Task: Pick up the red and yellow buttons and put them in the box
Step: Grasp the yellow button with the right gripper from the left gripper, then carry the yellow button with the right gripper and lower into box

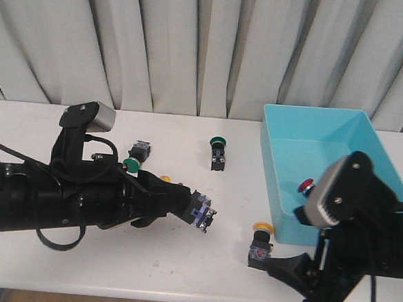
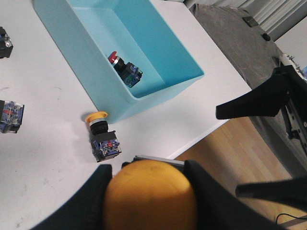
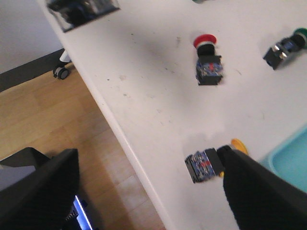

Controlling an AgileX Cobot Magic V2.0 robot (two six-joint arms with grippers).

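Turquoise box [image 1: 369,128] on a white worktop [image 1: 181,246].
Black-bodied buttons: red cap [image 1: 304,186] inside the box, yellow cap [image 1: 262,229] near the front edge, green caps [image 1: 218,142] toward the back.

The front view faces forward over the counter [image 1: 181,246] toward curtains. Both wrist views look steeply down from close above; each shares the yellow button [image 2: 101,136] [image 3: 211,163] [image 1: 261,241] beside the box [image 2: 144,62] [image 1: 327,132].

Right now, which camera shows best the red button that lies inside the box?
The left wrist view: the red button lies in full sight on the box floor. The front view shows only its cap; the right wrist view misses it.
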